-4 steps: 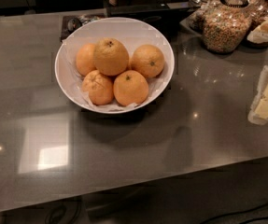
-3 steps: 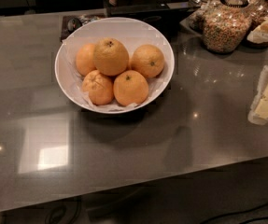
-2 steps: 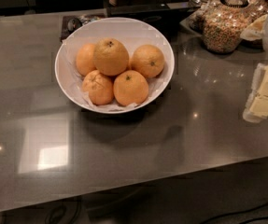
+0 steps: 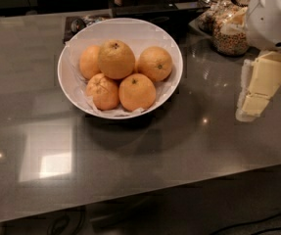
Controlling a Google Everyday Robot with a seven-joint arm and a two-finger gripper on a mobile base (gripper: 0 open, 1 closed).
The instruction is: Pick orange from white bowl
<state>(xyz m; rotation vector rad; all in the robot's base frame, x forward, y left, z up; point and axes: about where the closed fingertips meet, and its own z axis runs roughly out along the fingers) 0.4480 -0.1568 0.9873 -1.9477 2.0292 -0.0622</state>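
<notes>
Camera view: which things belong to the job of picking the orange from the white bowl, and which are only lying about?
Job: orange, on top of the pile; white bowl; gripper, at the right, apart from the bowl.
Lying about: four smaller oranges in the bowl; jar behind; table.

A glossy, flat grey-brown tabletop [image 4: 130, 175] carries a glossy round white bowl [image 4: 130, 31], which stands left of its middle towards the far side. Behind the bowl lies a flat black tray [image 4: 150, 11]. To the bowl's far right stands a clear glass jar of mixed grains [image 4: 230, 33]. The robot's cream gripper [image 4: 247, 112] hangs over the table, well right of the bowl.
</notes>
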